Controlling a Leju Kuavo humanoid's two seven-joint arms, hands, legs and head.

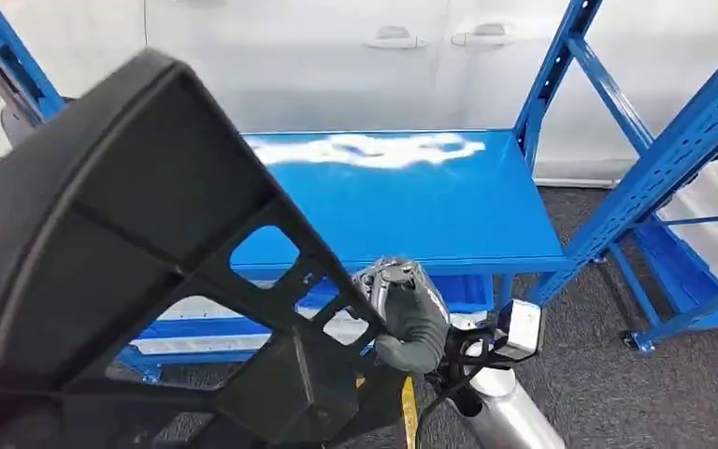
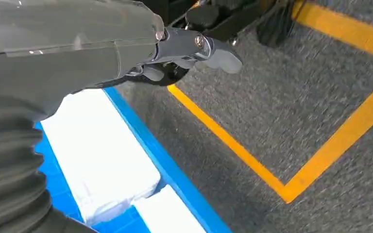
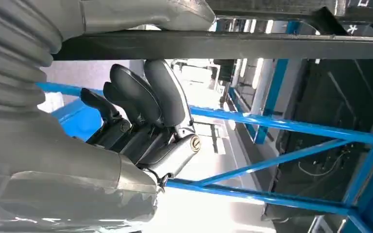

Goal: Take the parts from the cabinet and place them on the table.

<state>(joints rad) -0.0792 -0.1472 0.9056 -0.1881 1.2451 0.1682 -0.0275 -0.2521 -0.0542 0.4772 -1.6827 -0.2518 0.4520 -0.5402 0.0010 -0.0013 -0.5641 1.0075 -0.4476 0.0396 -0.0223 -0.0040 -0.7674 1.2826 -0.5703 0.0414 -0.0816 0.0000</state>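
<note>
A large black plastic part (image 1: 131, 253), a ribbed frame with open cut-outs, is held up close to my head and covers the left half of the head view. My right hand (image 1: 404, 311) grips its lower right edge. In the right wrist view a black bar of the part (image 3: 233, 46) runs between the thumb and the dark fingers (image 3: 145, 94) of the right hand (image 3: 141, 121). My left hand (image 2: 175, 56) hangs over the floor with its thumb out and its fingers stretched out. It holds nothing.
A blue metal shelf (image 1: 411, 201) with a bare glossy top stands straight ahead. Blue rack uprights and braces (image 1: 673, 150) rise on the right. A white car body (image 1: 337, 56) is behind. Yellow floor lines (image 2: 252, 155) and white blocks (image 2: 102, 155) in a blue frame lie below.
</note>
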